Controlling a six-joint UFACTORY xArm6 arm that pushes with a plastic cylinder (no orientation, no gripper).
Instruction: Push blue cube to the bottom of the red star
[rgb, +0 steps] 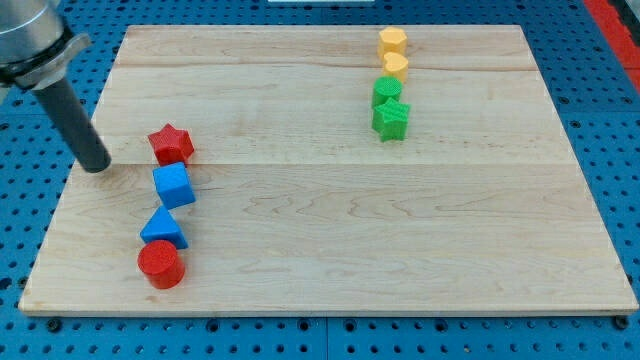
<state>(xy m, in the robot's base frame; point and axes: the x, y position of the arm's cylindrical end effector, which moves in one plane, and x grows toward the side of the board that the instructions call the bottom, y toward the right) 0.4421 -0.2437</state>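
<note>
Four blocks form a column at the view's left of the counter: red star, blue cube just below it, blue triangle, red cylinder. My tip, a bare rod grasping nothing, rests left of the star.

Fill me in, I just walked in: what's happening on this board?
A robot arm's rod is moving toward blocks. My tip sits at the view's left, left of the red star, touching nothing. The blue cube already lies just below the star, with a blue triangle and red cylinder beneath it. Yellow and green blocks cluster at the view's upper right.
</note>
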